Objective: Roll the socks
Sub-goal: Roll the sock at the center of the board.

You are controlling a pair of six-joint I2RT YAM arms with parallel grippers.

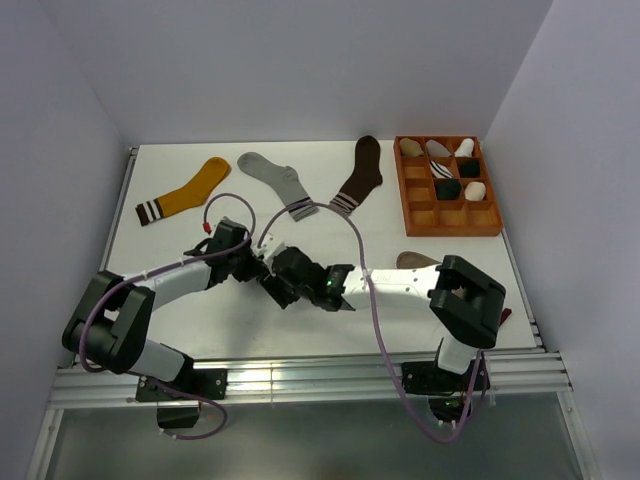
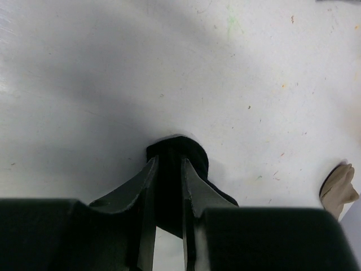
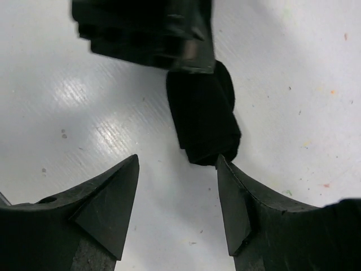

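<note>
Currently my left gripper [image 2: 169,164] is pinched shut on the plain black sock [image 2: 176,145], bunched into a blocky roll at the middle of the table [image 1: 250,330]. My right gripper [image 3: 177,161] stands wide open, the roll's end just off its 1 o'clock finger. It looks soft, light, matte knit, likely to spring loose, so I'd squeeze across the whole thick roll. The taupe sock [image 2: 338,189] lies limp at 3 o'clock and the wooden tray [image 1: 449,231] sits at 1 o'clock.
</note>
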